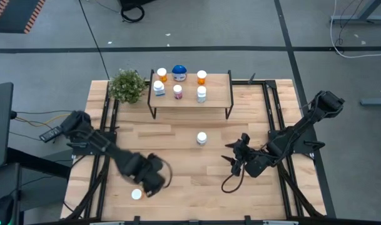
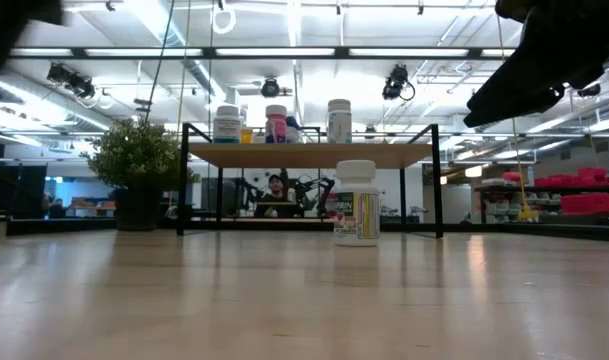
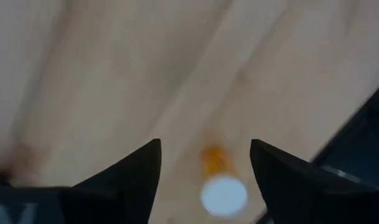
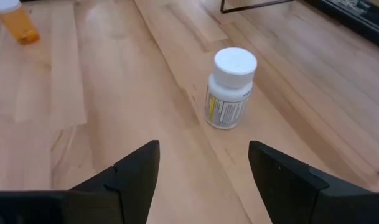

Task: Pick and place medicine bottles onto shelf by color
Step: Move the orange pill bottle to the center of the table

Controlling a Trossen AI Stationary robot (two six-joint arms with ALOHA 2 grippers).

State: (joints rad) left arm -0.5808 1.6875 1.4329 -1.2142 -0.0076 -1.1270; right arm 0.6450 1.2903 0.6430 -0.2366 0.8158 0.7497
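Two pincers: both over the bench (image 1: 177, 206), neither holding anything.
Left pincer (image 1: 154, 181): well above the near-left part of the bench, fingers (image 3: 136, 171) apart.
Orange bottle (image 1: 136, 194): white-capped, standing on the bench at the near-left edge, just beside the left pincer and on its near side; in the left wrist view it (image 3: 219, 180) sits in the gap between the two fingers, blurred, and touches neither.
Right pincer (image 1: 238, 154): above the bench right of centre, fingers (image 4: 282, 171) apart with bare wood between them.
White bottle (image 1: 202, 138): white cap, pale printed label, upright on the bench in front of the shelf; it lies just beyond the right pincer's tips, clear of both fingers in the right wrist view (image 4: 231, 87). The low view shows it (image 2: 356, 203) standing alone ahead of the shelf legs.
Shelf (image 1: 218, 94): light-wood board on black legs at the far middle of the bench.
Bottles on shelf: six. Far row: an orange one (image 1: 162, 75), a wider blue-lidded one (image 1: 179, 72), another orange one (image 1: 201, 77). Near row: a bluish-white one (image 1: 159, 87), a pink one (image 1: 177, 91), a white one (image 1: 201, 94).
Potted plant (image 1: 127, 85): green, on the bench just beside the shelf's left end.
Person (image 2: 275, 190): partly visible in the room behind, seen under the shelf in the low view.
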